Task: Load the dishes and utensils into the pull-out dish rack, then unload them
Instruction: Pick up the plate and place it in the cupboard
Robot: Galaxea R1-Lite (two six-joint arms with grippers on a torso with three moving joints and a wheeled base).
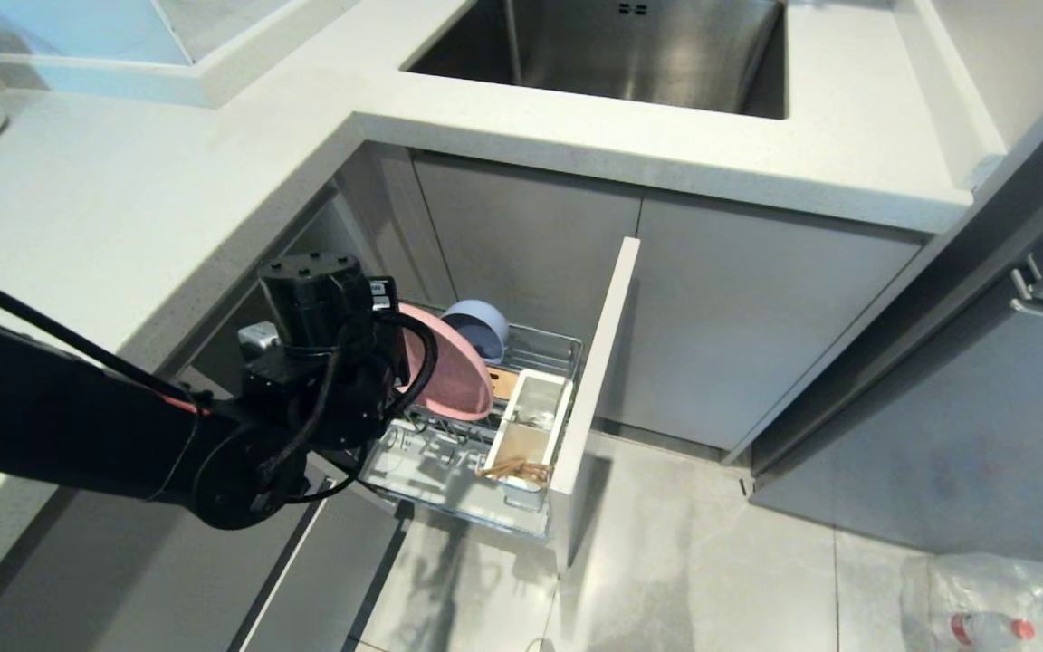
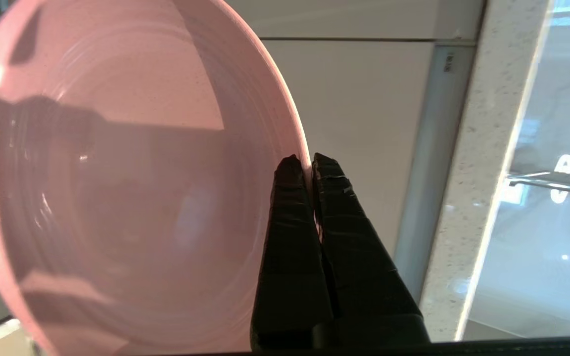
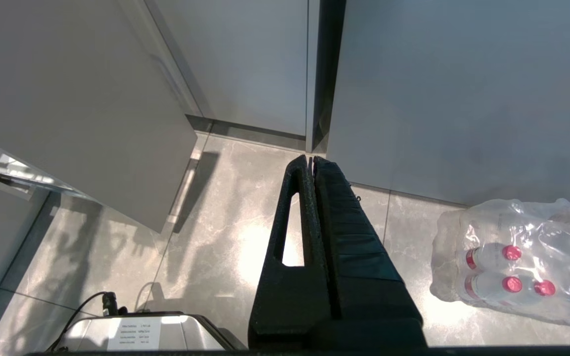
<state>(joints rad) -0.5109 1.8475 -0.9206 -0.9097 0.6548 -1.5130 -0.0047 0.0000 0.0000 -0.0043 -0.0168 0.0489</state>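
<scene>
While the left gripper [image 2: 304,165] pinches the pink plate [image 1: 449,367], chopsticks [image 1: 514,469] lie in the caddy [image 1: 531,426]

White speckled countertop [image 1: 123,208], steel sink [image 1: 630,54], grey cabinets [image 1: 757,299], marbled floor [image 1: 693,561] (glossy)

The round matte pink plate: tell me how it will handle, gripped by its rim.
The round matte pink plate looks rigid; it probably won't flex. The left gripper pinches only its thin edge, so the wide disc may swing or pivot. Its smooth, faintly glossy face suggests it could slip. It stands on edge over the chrome wire dish rack, so a knock might chip it.
</scene>
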